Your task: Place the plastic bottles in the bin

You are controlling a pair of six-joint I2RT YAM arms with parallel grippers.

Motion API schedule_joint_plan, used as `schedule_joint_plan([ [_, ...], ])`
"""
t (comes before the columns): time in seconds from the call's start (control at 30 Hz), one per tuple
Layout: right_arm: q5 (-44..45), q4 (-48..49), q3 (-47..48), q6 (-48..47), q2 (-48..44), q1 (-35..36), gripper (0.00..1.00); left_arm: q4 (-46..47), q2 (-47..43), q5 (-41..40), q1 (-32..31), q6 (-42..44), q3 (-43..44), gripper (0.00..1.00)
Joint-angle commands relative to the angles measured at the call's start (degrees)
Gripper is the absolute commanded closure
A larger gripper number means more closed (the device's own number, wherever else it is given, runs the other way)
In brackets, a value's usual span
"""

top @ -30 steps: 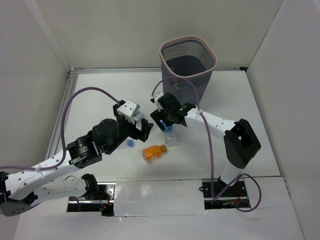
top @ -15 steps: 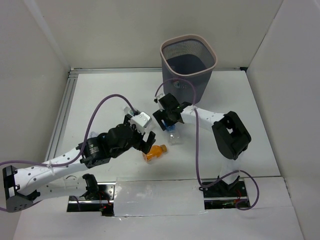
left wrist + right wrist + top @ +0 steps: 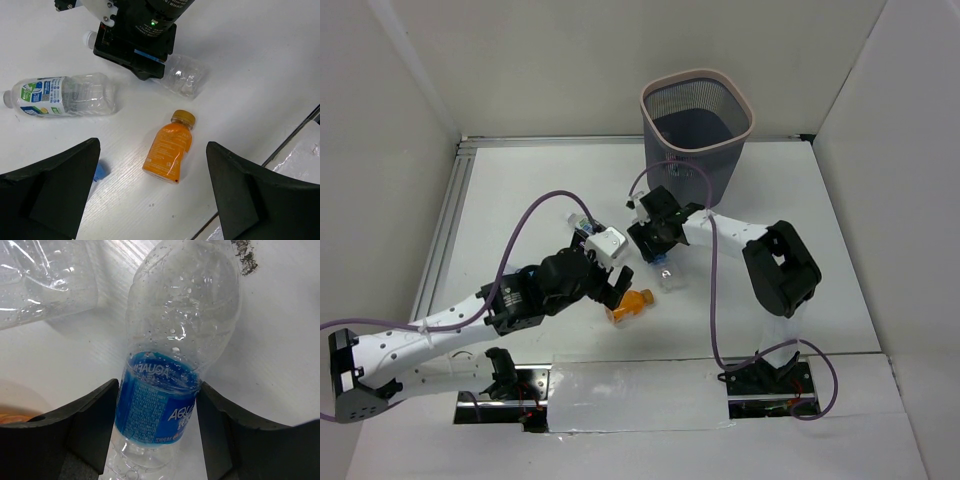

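Right gripper clasps the blue-label bottle lying on the table — fingers pressed to both sides of its label — while the left gripper hangs spread wide above the orange bottle, the bin upright near the table's far edge.

The orange-drink bottle lies on its side on the white table, its orange cap on. Near it lies a clear water bottle, also on its side, with a blue, green and white label at its capped end. A third clear bottle, beaded with droplets inside and wearing a blue label, lies on the table with the right gripper closed against its label. The bin, dark mesh with a pale pinkish rim, stands upright at the far side of the table.
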Motion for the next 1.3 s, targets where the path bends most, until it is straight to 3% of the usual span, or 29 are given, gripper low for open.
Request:
schedule_joint_plan([
  [0.0,-2.6,-2.2,-0.9,-3.4,-2.7,1.6,0.47,1.1,-0.7,-0.2,-0.3,0.8,0.8,0.0],
  [0.33,-7.4,-5.2,-0.7,-12.3,-18.9,7.9,0.64,3.4,-4.6,3.0,-0.3,3.6,-0.9,0.0],
  [0.67,-8.3,-1.6,5.9,-14.0,-35.4,7.3,0.67,8.3,-10.9,7.1,-0.3,6.0,-4.3,0.0],
  [0.87,-5.3,8.2,9.7,-10.7,-41.1,2.3,0.67,7.8,-8.1,8.4,-0.3,6.0,-3.7,0.0],
  [1.03,-3.1,19.6,11.2,-10.7,-42.2,-3.2,0.66,7.3,-4.4,9.1,-0.3,6.0,-3.2,0.0],
  [1.27,-1.8,30.9,14.4,-9.6,-32.9,-10.5,0.62,5.4,-0.4,10.1,-0.3,6.0,-2.1,0.0],
])
